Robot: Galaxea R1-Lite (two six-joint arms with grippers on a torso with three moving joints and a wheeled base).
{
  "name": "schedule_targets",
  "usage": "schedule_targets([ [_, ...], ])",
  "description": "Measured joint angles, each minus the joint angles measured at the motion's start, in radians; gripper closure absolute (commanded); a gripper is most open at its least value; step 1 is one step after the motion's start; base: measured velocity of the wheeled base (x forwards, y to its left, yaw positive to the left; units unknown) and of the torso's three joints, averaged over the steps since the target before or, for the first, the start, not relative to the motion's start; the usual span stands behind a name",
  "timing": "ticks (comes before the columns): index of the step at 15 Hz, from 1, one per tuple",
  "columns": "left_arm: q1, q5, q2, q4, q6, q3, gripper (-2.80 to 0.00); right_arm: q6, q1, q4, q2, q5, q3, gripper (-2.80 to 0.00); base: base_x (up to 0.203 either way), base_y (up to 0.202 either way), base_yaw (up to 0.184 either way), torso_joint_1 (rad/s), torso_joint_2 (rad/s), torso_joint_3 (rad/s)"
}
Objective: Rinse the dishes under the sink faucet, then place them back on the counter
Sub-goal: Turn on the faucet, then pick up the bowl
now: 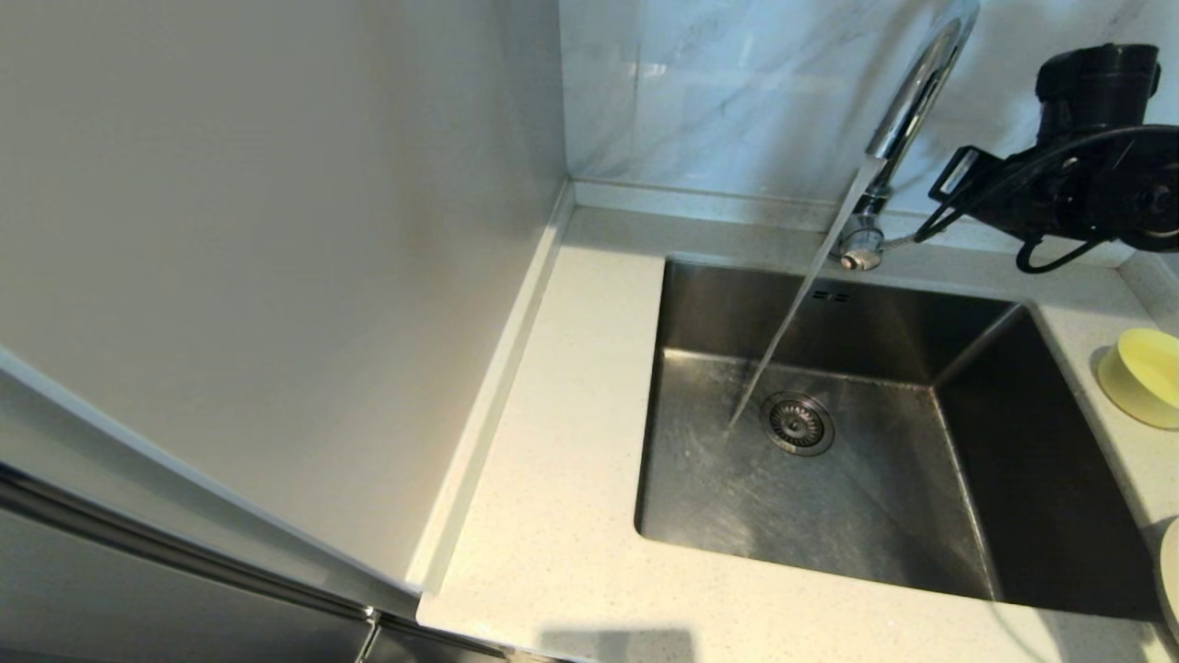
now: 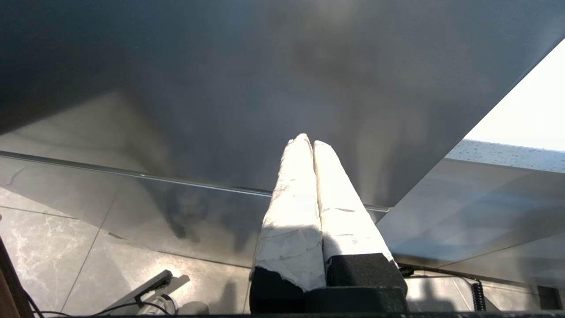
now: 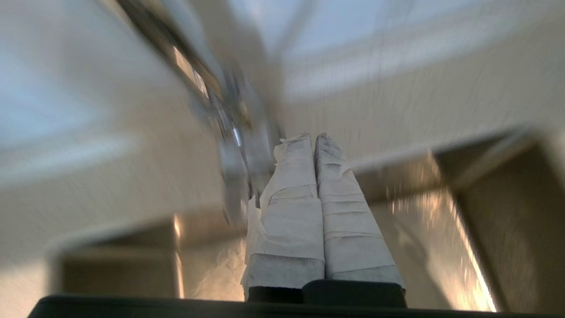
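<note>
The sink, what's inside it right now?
A stream of water from the faucet lands beside the drain strainer in the sink. No dishes show in it. The near right corner is in shadow.

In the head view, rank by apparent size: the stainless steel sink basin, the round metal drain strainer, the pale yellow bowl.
1. Square stainless steel sink basin, by far the largest.
2. Pale yellow round bowl, cut off by the frame edge, so its full extent is unsure.
3. Round metal drain strainer, smallest.
</note>
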State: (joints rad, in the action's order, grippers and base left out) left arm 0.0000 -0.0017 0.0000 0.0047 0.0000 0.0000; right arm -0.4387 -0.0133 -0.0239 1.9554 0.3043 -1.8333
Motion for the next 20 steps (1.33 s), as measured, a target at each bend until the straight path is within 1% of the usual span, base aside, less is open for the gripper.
schedule_targets([
  [2,0.0,0.0,0.0,0.0,0.0,0.0,0.0,0.021,0.025,-0.015,-0.036,0.039,-0.029,0.0,0.0,0.0,0.0,0.0,0.0,0.0],
  [4,0.0,0.0,0.0,0.0,0.0,0.0,0.0,0.085,0.063,-0.075,-0.11,0.043,-0.001,0.0,0.0,0.0,0.0,0.0,0.0,0.0],
  [5,0.0,0.0,0.0,0.0,0.0,0.0,0.0,0.129,0.086,-0.128,-0.166,0.028,0.026,0.0,0.0,0.0,0.0,0.0,0.0,0.0],
  [7,0.0,0.0,0.0,0.0,0.0,0.0,0.0,0.252,0.15,-0.282,-0.3,-0.029,0.095,0.0,0.0,0.0,0.0,0.0,0.0,0.0],
  [9,0.0,0.0,0.0,0.0,0.0,0.0,0.0,0.44,0.258,-0.494,-0.438,-0.1,0.17,0.0,0.0,0.0,0.0,0.0,0.0,0.0],
  [10,0.0,0.0,0.0,0.0,0.0,0.0,0.0,0.534,0.3,-0.593,-0.489,-0.123,0.212,0.0,0.0,0.0,0.0,0.0,0.0,0.0],
  [11,0.0,0.0,0.0,0.0,0.0,0.0,0.0,0.617,0.339,-0.672,-0.541,-0.134,0.261,0.0,0.0,0.0,0.0,0.0,0.0,0.0],
  [12,0.0,0.0,0.0,0.0,0.0,0.0,0.0,0.679,0.366,-0.717,-0.585,-0.139,0.31,0.0,0.0,0.0,0.0,0.0,0.0,0.0],
  [13,0.0,0.0,0.0,0.0,0.0,0.0,0.0,0.709,0.385,-0.729,-0.616,-0.14,0.353,0.0,0.0,0.0,0.0,0.0,0.0,0.0],
  [15,0.0,0.0,0.0,0.0,0.0,0.0,0.0,0.724,0.409,-0.731,-0.665,-0.138,0.442,0.0,0.0,0.0,0.0,0.0,0.0,0.0],
  [16,0.0,0.0,0.0,0.0,0.0,0.0,0.0,0.725,0.414,-0.724,-0.677,-0.13,0.475,-2.8,0.0,0.0,0.0,0.0,0.0,0.0],
  [17,0.0,0.0,0.0,0.0,0.0,0.0,0.0,0.723,0.417,-0.692,-0.684,-0.122,0.509,-2.8,0.0,0.0,0.0,0.0,0.0,0.0],
  [19,0.0,0.0,0.0,0.0,0.0,0.0,0.0,0.711,0.418,-0.571,-0.675,-0.12,0.575,-2.8,0.0,0.0,0.0,0.0,0.0,0.0],
  [20,0.0,0.0,0.0,0.0,0.0,0.0,0.0,0.689,0.418,-0.52,-0.659,-0.12,0.595,-2.8,0.0,0.0,0.0,0.0,0.0,0.0],
])
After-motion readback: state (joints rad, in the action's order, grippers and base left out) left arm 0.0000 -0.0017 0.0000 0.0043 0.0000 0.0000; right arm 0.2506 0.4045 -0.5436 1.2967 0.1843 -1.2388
